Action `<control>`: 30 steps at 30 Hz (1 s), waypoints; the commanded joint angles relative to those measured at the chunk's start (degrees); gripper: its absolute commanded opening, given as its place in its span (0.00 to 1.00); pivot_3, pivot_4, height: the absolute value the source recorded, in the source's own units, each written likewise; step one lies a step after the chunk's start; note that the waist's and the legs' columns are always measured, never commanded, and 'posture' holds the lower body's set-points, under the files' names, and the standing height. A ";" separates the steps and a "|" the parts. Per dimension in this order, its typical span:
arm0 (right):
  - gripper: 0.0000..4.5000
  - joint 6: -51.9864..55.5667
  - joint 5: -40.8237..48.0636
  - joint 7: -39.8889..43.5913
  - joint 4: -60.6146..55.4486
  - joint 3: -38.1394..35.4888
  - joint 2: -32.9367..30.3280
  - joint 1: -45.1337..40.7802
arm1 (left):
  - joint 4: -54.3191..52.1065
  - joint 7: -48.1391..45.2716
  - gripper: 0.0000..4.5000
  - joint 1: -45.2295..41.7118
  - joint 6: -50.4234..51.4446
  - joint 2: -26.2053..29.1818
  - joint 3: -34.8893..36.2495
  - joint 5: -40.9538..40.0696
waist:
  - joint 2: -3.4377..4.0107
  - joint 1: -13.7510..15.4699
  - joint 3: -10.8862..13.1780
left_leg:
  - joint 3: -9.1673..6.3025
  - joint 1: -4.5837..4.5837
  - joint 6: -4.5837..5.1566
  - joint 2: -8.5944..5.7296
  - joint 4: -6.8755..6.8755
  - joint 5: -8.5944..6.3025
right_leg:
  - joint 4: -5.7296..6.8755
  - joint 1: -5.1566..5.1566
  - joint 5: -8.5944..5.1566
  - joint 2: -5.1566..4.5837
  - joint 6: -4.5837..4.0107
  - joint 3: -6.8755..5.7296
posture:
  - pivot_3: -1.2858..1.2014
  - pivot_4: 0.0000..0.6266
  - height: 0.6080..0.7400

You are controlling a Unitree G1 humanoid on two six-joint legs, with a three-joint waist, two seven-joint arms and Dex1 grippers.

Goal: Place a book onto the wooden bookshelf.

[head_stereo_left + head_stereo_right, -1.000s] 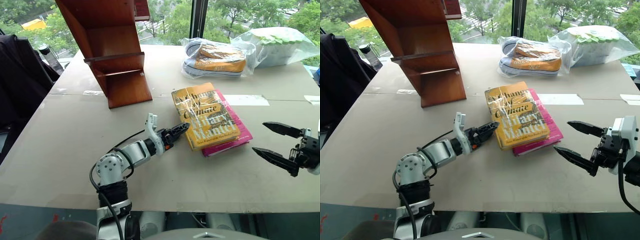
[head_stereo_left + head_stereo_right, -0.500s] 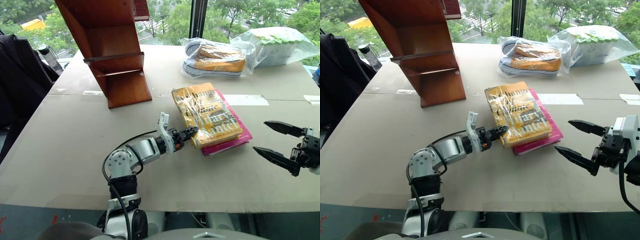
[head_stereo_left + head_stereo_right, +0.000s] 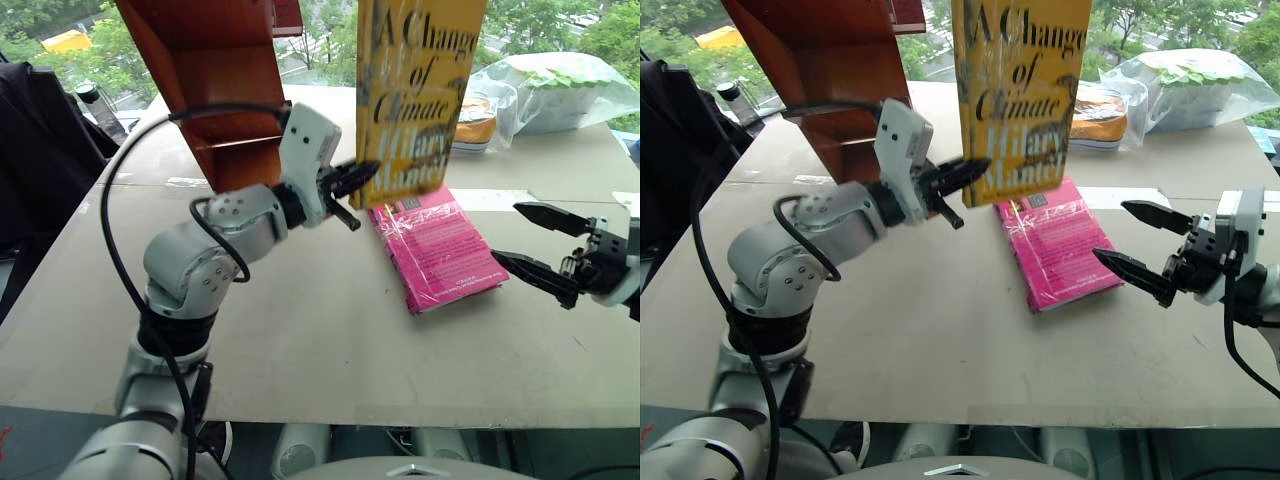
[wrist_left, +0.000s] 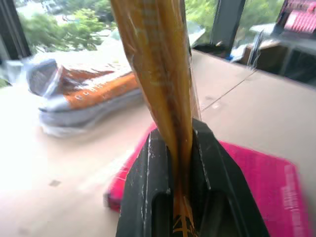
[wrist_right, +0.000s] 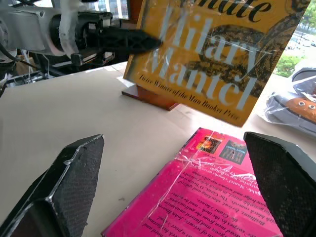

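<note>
Progress: the thick yellow-orange paperback book in glossy plastic wrap point(image 3: 415, 95) is off the table and held upright in the air; judging by this, the pickup is done and the carry is under way
Left to do: the book is not yet on the tall slanted bookshelf of glossy reddish-brown wood point(image 3: 215, 80), which stands near the table's far left corner, just beyond the raised arm; it must be brought across to a shelf and released
Left gripper point(image 3: 352, 180): its two black fingers are clamped together on the book's lower left corner, the wrapped edge pinched between them in the left wrist view
Right gripper point(image 3: 1135, 245): fingers spread apart and holding nothing, hovering over the table just right of the bright pink wrapped book point(image 3: 435, 250)
Pink book: lies flat on the pale grey table point(image 3: 300, 340), back cover up, below the hanging yellow book
Behind: a grey-and-orange sneaker in a clear plastic bag point(image 4: 84, 94) and a second clear bag with something pale green and white inside point(image 3: 565, 90), both near the table's far edge
Writing on the held book: "A Change of Climate", "Hilary Mantel", and below that "Twice Winner of the Man Booker Prize"
Writing on the pink book: small back-cover print, too fine to read
</note>
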 commanded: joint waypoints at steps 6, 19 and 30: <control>1.00 3.48 0.84 -7.73 2.76 3.65 2.79 -12.41 | 9.53 -2.61 0.01 -12.37 -28.78 20.12 -11.04 46.37 | 0.05 -0.47 0.18 | 0.05 -0.05 -0.01 0.04 -0.25 0.00 | 0.02 -0.22 -0.02 0.16 0.02 0.00 | 0.52 0.24 0.64; 1.00 6.39 6.38 -8.25 3.34 3.76 4.87 -19.49 | 20.78 -10.14 0.01 -10.81 -35.30 28.40 -4.51 61.59 | -0.07 -0.57 0.30 | 0.16 -0.16 0.00 0.09 -0.20 0.00 | 0.20 -0.37 0.10 0.12 0.33 -0.02 | 0.52 0.24 0.64; 1.00 6.05 5.70 -8.07 3.53 4.04 5.62 -19.86 | 25.43 -14.90 0.01 -8.47 -36.88 29.28 -2.61 66.90 | -0.07 -0.42 0.31 | 0.19 -0.20 0.00 0.09 -0.14 0.01 | 0.30 -0.41 0.11 0.13 0.34 -0.03 | 0.52 0.24 0.64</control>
